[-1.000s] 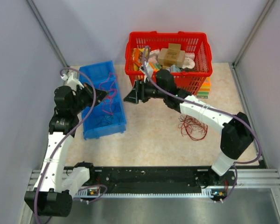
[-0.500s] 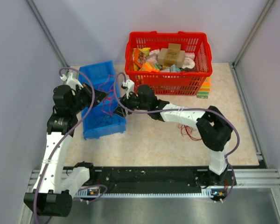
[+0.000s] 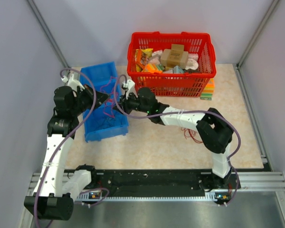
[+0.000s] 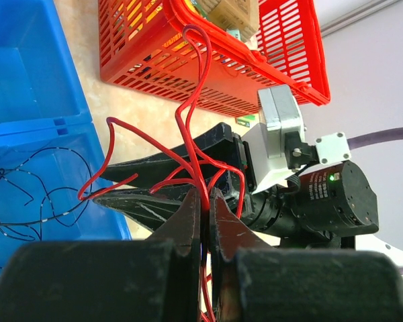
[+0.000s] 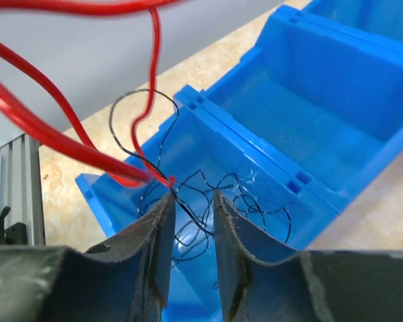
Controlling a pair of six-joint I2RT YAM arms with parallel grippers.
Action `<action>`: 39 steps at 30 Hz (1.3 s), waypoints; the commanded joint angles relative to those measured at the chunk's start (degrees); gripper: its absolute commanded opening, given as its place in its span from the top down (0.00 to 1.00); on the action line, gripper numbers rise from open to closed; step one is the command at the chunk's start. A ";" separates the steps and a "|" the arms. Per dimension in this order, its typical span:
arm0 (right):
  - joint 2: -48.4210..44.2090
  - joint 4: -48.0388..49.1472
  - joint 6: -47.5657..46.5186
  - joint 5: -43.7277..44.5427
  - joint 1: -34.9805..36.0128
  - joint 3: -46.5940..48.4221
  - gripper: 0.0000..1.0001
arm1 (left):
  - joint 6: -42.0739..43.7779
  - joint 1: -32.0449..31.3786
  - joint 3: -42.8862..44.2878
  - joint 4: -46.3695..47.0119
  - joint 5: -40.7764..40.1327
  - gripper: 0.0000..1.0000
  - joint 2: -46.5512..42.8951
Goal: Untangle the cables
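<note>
**A:** Surface and room?
**B:** The table [image 3: 156,142] is showing a beige, mottled, matte top. Pale grey walls [image 3: 85,28] are closing it in on three sides.

**A:** What is sitting near the tools?
**B:** A blue bin [image 3: 104,135] is lying under the tips of both grippers. It is smooth moulded plastic with boxy compartments. A red basket [image 3: 171,85], a plastic lattice with slotted walls, is standing just beyond the right gripper's body.

**A:** Left gripper?
**B:** The left gripper [image 4: 203,194] is pressing its dark, tapered fingers together on the cables [image 4: 188,121]. These are thin, glossy red strands, looping up and outward from its tips.

**A:** Right gripper?
**B:** The right gripper [image 5: 193,198] is facing the left one, tips close. Its jaws are standing apart by a narrow gap. One red cable end is hanging right at a fingertip; I cannot tell whether it is touching.

**A:** Anything else?
**B:** Hair-thin black wires [image 5: 235,184] are curling on the bin floor below the right gripper's tips. A loose red coil [image 3: 194,134] is lying on the table well behind that gripper, partly hidden by its arm.
</note>
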 commanded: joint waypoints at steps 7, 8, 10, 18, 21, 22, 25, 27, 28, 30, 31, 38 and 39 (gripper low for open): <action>-1.66 3.04 0.89 4.68 1.80 2.27 1.00 | 3.45 -0.11 0.77 -1.64 -5.19 1.00 -0.12; -1.75 2.26 0.81 5.12 1.71 2.62 1.00 | 3.81 -0.20 0.24 -2.26 -5.99 1.00 -0.30; -1.76 0.50 0.11 5.92 1.71 3.84 1.00 | 4.77 -0.11 -0.81 -2.18 -6.00 1.00 -0.74; -1.49 -1.44 -0.60 5.40 1.19 5.16 1.00 | 9.69 -0.11 1.38 -9.82 -12.94 1.00 -1.88; -0.97 -2.67 -1.65 2.59 0.75 7.09 1.00 | 11.01 -0.11 1.73 -11.31 -13.20 1.00 -2.15; -0.88 -3.46 -2.26 1.80 0.83 7.71 1.00 | 11.28 -0.11 1.65 -11.23 -13.12 1.00 -2.15; -0.96 -3.73 -3.58 1.87 0.57 7.89 1.00 | 12.16 -0.20 2.08 -11.40 -10.84 1.00 -1.01; -0.79 -5.30 -4.90 0.21 0.39 8.85 1.00 | 12.60 -0.20 3.14 -12.80 -10.22 1.00 0.13; -0.87 -6.09 -5.78 -0.32 0.57 9.38 1.00 | 12.69 -0.11 3.14 -12.90 -10.21 1.00 0.40; -0.96 -6.54 -6.05 -1.37 0.66 9.47 1.00 | 12.51 -0.20 2.70 -11.68 -10.04 1.00 0.05; -0.88 -6.89 -5.96 -2.16 0.75 9.48 1.00 | 12.08 -0.11 2.61 -10.97 -9.78 1.00 -0.30; -3.86 -3.12 -4.30 -2.26 3.73 1.67 1.00 | 7.94 -0.20 3.05 -2.01 -9.85 1.00 0.66; -4.56 -2.59 -3.77 -1.91 3.91 0.70 1.00 | 8.03 -0.11 3.14 -1.83 -10.91 1.00 1.54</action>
